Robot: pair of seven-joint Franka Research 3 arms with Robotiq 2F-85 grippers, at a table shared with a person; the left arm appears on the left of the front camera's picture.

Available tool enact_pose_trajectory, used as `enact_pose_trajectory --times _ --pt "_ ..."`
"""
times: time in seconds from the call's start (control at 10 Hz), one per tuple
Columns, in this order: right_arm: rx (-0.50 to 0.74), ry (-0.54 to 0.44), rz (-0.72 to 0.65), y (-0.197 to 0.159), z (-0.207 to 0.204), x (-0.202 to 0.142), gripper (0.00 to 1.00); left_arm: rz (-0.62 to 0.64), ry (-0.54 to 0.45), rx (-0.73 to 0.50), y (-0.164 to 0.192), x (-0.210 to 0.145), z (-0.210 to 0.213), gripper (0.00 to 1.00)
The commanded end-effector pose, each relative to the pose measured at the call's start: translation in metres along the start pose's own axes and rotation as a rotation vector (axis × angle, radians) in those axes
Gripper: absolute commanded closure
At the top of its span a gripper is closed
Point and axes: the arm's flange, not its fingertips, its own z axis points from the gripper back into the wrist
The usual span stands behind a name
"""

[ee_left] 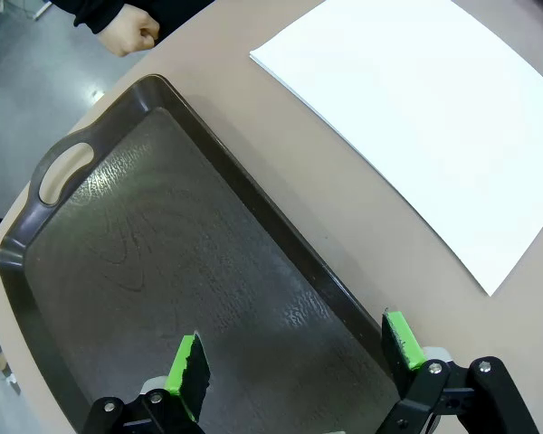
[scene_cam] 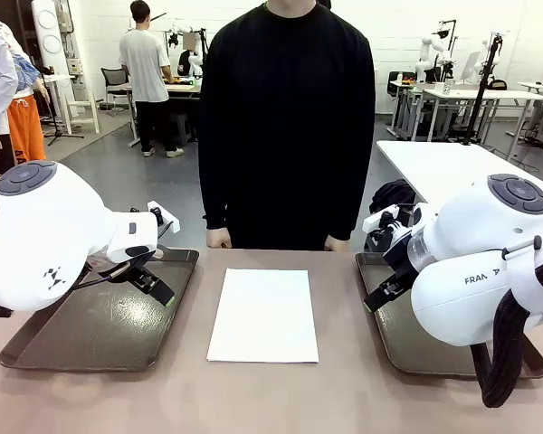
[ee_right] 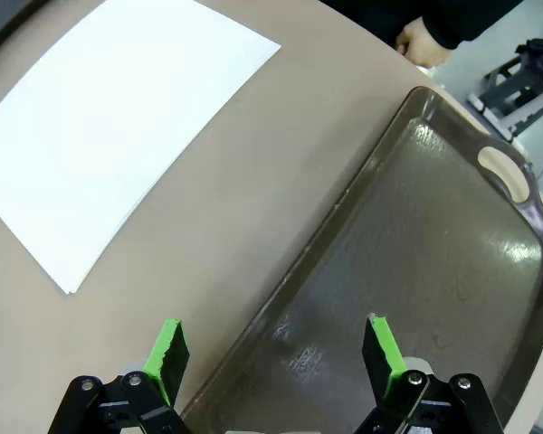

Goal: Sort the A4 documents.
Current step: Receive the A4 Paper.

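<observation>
Centrally, the documents (scene_cam: 263, 315) lie flat on the table (scene_cam: 344, 398), between the left tray (scene_cam: 81, 334) and right tray (scene_cam: 412, 348), touching neither. The left gripper (ee_left: 294, 351) hangs above the left tray and the right gripper (ee_right: 273, 348) above the right tray's inner rim, both with fingers wide and empty.

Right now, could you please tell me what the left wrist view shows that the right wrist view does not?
Left wrist view: the open left gripper above the left tray, with the tray's handle cutout at the far end and a person's fist beyond. Right wrist view: the open right gripper straddling the inner rim of the right tray, with the person's other hand beyond. Both: the A4 documents, lying flat on the tan table beside the tray.
</observation>
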Motion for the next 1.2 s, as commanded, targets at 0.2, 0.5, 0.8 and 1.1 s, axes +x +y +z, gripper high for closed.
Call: enact_pose_trajectory --times 0.2,0.5,0.8,1.1 --pt "0.000 0.000 0.000 0.000 0.000 0.000 0.00 0.000 0.000 0.000 0.000 0.000 0.000 0.00" --pt "0.156 -0.112 -0.008 -0.047 0.043 -0.020 0.00 0.050 -0.071 -0.121 0.035 -0.033 0.043 0.00" --pt "0.130 -0.187 -0.001 -0.080 0.093 -0.050 0.00 0.085 -0.112 -0.231 0.067 -0.060 0.096 0.00" --pt "0.201 -0.297 0.039 -0.101 0.135 -0.067 0.00 0.034 -0.208 -0.313 0.078 -0.077 0.140 0.00"
